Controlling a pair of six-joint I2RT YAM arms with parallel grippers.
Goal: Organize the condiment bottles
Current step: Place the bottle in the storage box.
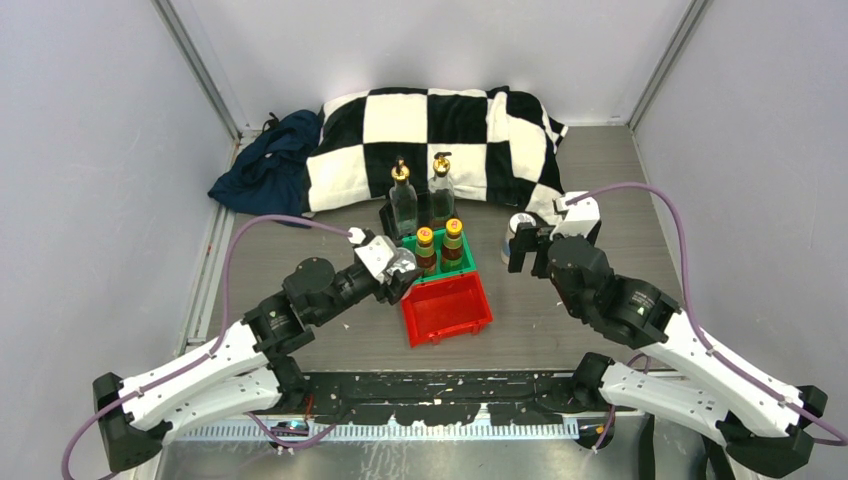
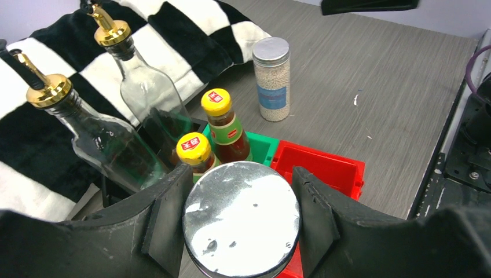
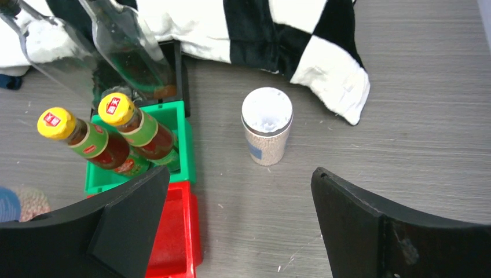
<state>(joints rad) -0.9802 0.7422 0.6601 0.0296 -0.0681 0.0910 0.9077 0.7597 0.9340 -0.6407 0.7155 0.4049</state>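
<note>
Top view: I'm gripping one silver-lidded shaker jar (image 1: 402,263) in the left hand (image 1: 400,276), which is partly closed round it, at the red bin's (image 1: 447,308) far left corner.
Left wrist: it's sitting upright between the fingers (image 2: 168,223), lid up.
Right wrist: I'm holding the right hand (image 3: 240,174) wide open and empty; the second shaker jar (image 3: 266,134) is standing upright just ahead on the table (image 3: 405,116).

Three small bins are set in a row on the grey table (image 1: 580,320): a black bin (image 3: 180,69) at the back, a green bin (image 1: 445,276) next, a red bin (image 1: 448,306) nearest, each touching the next. Behind them a checkered cloth (image 1: 440,120) is laid, with a dark blue cloth (image 1: 265,165) bunched at its left.
</note>
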